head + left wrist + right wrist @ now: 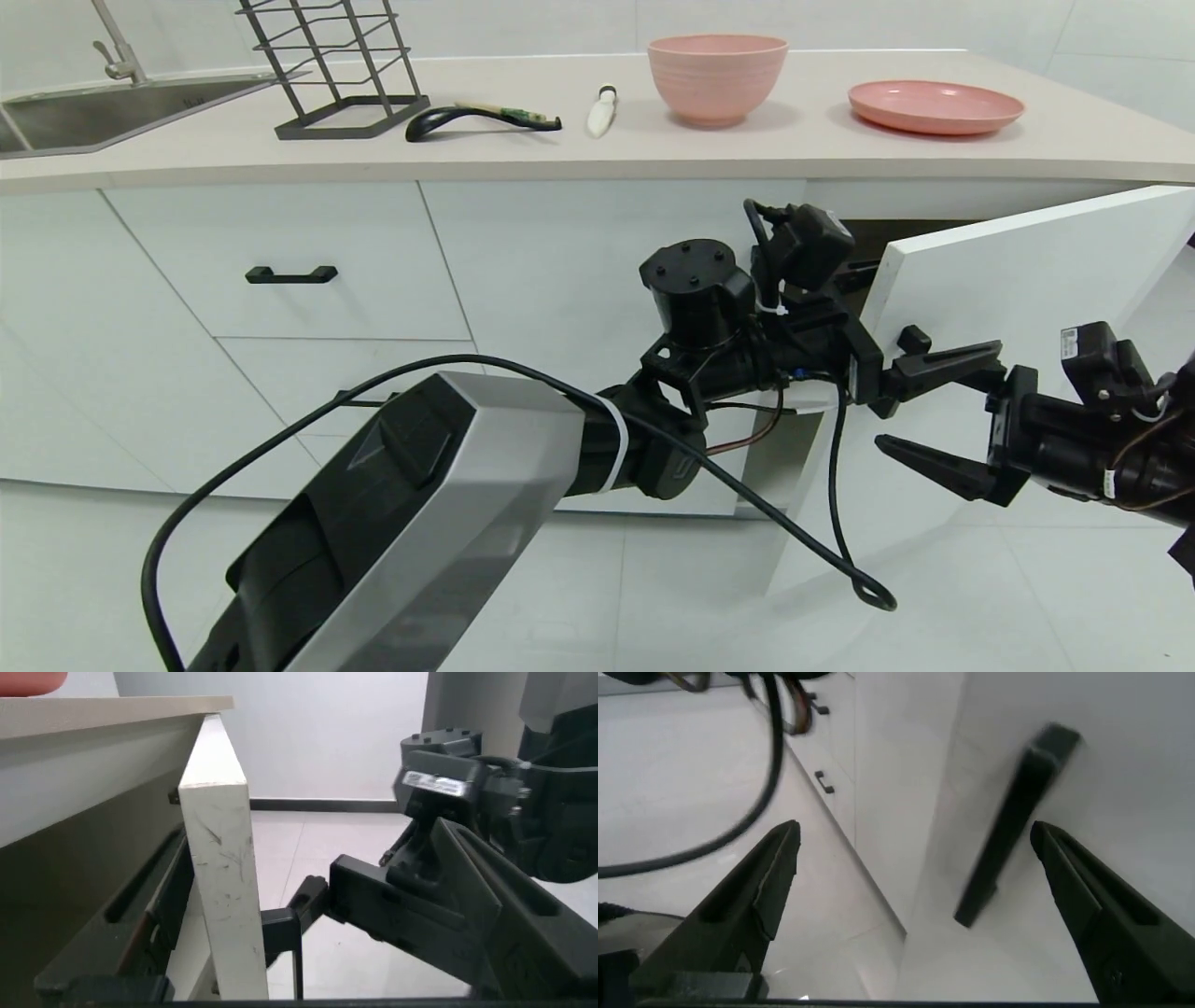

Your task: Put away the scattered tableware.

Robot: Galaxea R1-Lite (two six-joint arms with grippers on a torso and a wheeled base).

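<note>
The tableware lies on the worktop. A pink bowl stands upright toward the rear edge, and a pink plate lies flat near the right end, apart from the bowl. A small white utensil lies near the bowl on its left. A black spoon lies just beside the base of a wire dish rack. The rack stands next to the sink at the left end. Below the worktop's right end, a white cabinet door stands open. The left tool is at the free edge of this door; it is open and does not grip the edge. The right tool is spread wide and holds nothing. It faces the door's outer face, near the black bar handle.
</note>
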